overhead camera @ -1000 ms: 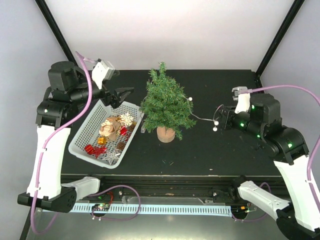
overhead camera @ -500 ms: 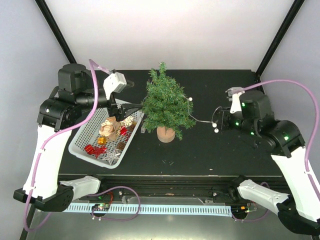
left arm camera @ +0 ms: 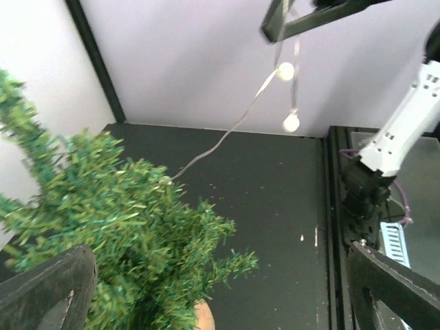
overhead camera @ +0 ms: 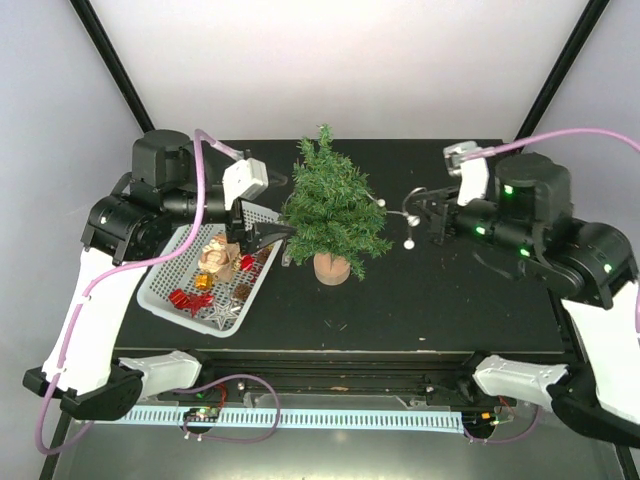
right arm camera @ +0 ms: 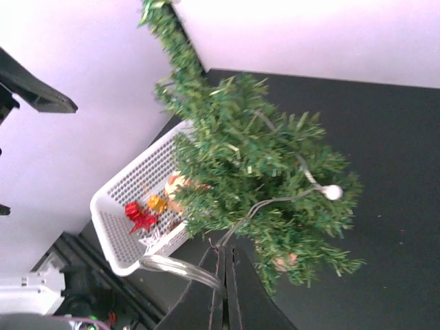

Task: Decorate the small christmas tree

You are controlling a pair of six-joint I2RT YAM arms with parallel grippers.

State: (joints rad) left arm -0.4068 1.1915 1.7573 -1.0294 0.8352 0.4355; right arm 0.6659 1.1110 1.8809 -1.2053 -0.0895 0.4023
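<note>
- White basket [overhead camera: 165,290] of ornaments [overhead camera: 215,262] far left, left jaws wide apart beside the small christmas tree [overhead camera: 333,205] on the tabletop [overhead camera: 450,300]. Tips?
- Right jaws pinch the light string [right arm camera: 333,192], I think. Keep it slack, drape over branches, don't topple it.

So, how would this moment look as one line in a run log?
left fingers: open, beside small christmas tree, above basket edge | right fingers: shut on light string leading to tree | ornaments: in basket

surface: black table [overhead camera: 450,300] | on it: small christmas tree [overhead camera: 335,210], white basket [overhead camera: 158,280]
</note>
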